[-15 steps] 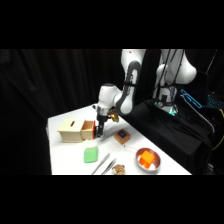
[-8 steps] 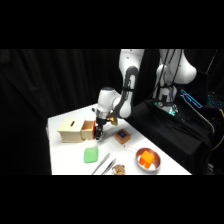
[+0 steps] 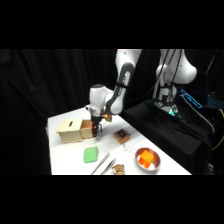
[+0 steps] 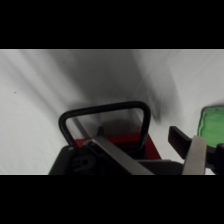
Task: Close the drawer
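Hanging at the drawer (image 3: 87,128) front, the gripper (image 3: 96,127) is blocking the dark loop handle (image 4: 106,120) from the side; drawer is projecting from the tan box (image 3: 70,131). Fingers (image 4: 196,155) are seemingly apart, gripping nothing, tips cropped.

The drawer (image 3: 86,129) was a small orange-brown wooden piece set in the right end of a pale tan wooden box (image 3: 70,130) with a dark slot on top, the box resting on the white counter (image 3: 65,160) toward its far left. It stood pulled a little way out of the box — not flush with the box's face. From the wrist view its dark loop handle (image 4: 105,120) showed as a rounded black frame, with the reddish drawer front (image 4: 117,140) just beneath it.
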